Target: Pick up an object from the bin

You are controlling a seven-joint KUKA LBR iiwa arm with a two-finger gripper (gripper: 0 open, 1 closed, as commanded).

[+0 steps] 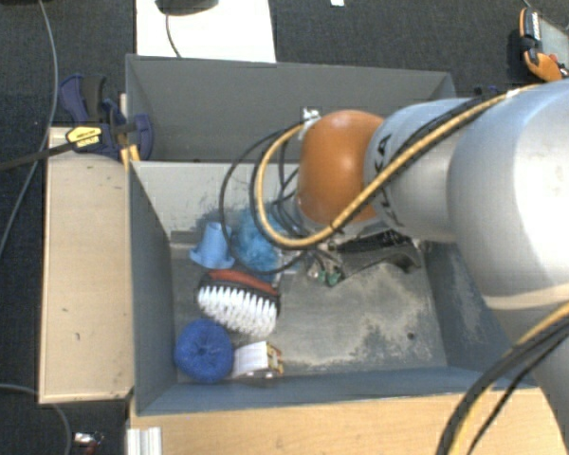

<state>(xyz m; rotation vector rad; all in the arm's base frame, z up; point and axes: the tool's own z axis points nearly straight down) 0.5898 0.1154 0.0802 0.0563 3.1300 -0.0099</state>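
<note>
Grey robot arm (493, 207) reaches in from the right. Its orange wrist cover (337, 164) hides the jaws, so I cannot tell whether they are open. Nearest things, just left: fuzzy blue cloth (256, 246), white-bristled brush (237, 309). Best to centre over one before closing.

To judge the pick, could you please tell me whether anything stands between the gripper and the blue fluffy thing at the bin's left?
Nothing visible does. The gripper hangs under the orange wrist cover, directly beside the blue fluffy thing. The white-bristled brush lies just below it in the view, not in the way.
</note>
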